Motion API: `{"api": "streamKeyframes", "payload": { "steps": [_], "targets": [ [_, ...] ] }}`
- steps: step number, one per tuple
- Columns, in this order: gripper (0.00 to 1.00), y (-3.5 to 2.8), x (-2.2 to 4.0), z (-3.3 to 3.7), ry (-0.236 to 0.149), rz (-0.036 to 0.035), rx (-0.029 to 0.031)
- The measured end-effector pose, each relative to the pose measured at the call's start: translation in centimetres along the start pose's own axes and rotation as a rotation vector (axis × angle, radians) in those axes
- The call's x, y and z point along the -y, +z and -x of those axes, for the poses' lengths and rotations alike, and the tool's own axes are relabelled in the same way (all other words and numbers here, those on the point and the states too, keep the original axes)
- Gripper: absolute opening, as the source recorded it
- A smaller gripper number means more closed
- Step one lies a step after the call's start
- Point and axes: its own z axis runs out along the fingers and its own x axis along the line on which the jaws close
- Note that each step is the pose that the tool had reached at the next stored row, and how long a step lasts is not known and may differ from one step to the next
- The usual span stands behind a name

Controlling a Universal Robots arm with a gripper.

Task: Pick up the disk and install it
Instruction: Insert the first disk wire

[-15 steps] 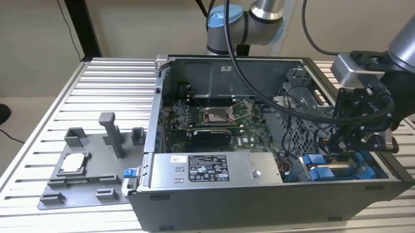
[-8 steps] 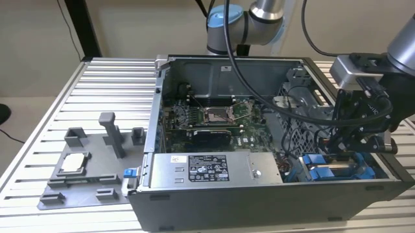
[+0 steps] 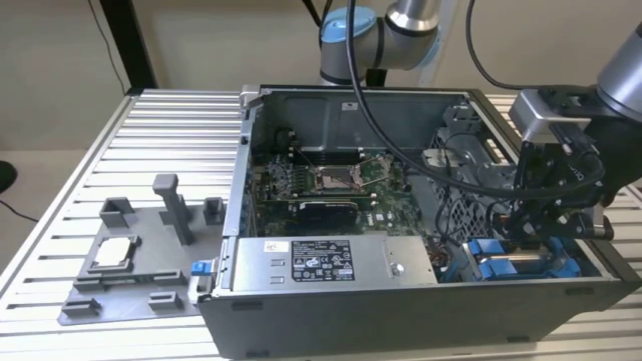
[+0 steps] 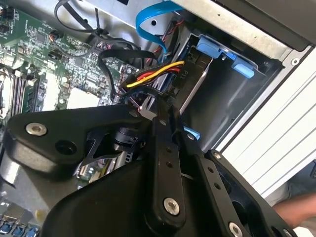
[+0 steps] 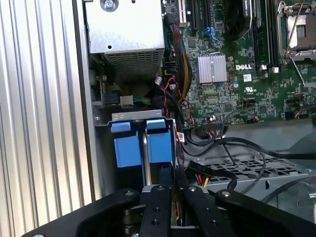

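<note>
The disk point(image 3: 522, 265) sits low in the drive bay at the front corner of the open computer case on the exterior view's right, silver between blue carrier rails. In the first wrist view its blue carrier point(image 5: 160, 144) stands beside a second blue carrier point(image 5: 127, 146). My gripper point(image 3: 548, 235) hangs directly over the bay, reaching down into it. In both wrist views the black gripper point(image 5: 173, 200) point(image 4: 148, 113) points at the blue rails, and its tips are hidden among cables and the bay wall. Whether it touches the disk I cannot tell.
Inside the case point(image 3: 401, 316) are the grey power supply point(image 3: 331, 262), the motherboard point(image 3: 331, 180) and loose cables point(image 4: 148, 74) close to the gripper. A grey fixture point(image 3: 131, 263) with upright holders and a small silver chip point(image 3: 113, 250) lies on the slatted table at the exterior view's left.
</note>
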Motion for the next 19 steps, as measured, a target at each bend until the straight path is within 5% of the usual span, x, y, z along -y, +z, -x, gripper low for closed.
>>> {"api": "streamKeyframes", "payload": {
  "steps": [19],
  "targets": [
    [0.00,0.43,0.25,0.00,-0.016,-0.0039,-0.0006]
  ]
}}
